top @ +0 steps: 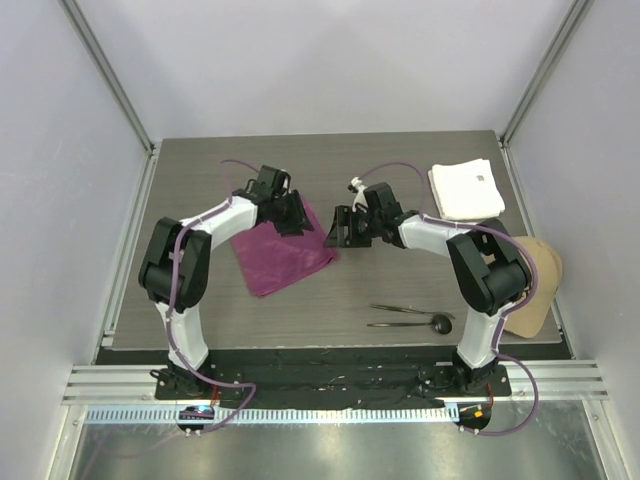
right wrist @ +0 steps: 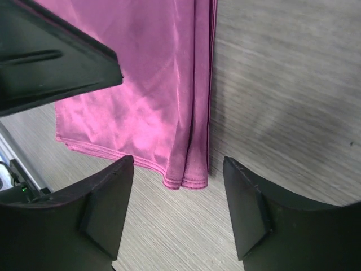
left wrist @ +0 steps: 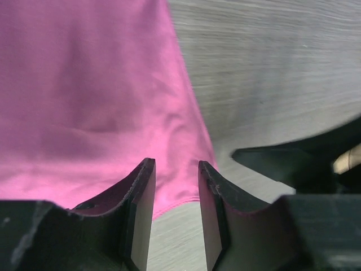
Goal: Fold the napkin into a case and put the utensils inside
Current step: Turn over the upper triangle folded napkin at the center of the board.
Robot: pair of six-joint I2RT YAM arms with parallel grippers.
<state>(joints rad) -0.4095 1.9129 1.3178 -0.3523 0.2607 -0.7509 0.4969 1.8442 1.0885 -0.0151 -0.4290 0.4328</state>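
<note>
- Napkin (top: 284, 256): magenta cloth lying flat on bench (top: 200, 180), left of centre, turned at an angle. Folded over; stacked hemmed edges show at its corner in right wrist view.
- Left claw (left wrist: 176, 166): over napkin's far right part. Jaws apart by a narrow gap, nothing pinched between them. Cloth edge shows below the gap, fingers (left wrist: 141, 203) just above the fabric; can't tell if touching.
- Right claw (right wrist: 177, 164): just right of napkin, facing left claw across the cloth's right corner. Jaws spread wide, holding nothing. Folded corner sits in the gap below, fingers (right wrist: 110, 203) either side of it, clear of the cloth.
- The 2 claws are near each other, not touching; each shows in the other's wrist cam.
- Utensils (top: 405, 314): 2 thin dark pieces lying side by side, near right part of bench, well apart from napkin and both claws. Nearer one is a spoon (top: 438, 322), round black head pointing right.
- White cloth (top: 466, 190): folded, thicker, small tag on top, far right corner of bench.
- Tan object (top: 535, 285): at right edge of bench, partly behind right arm; can't tell what it is.
</note>
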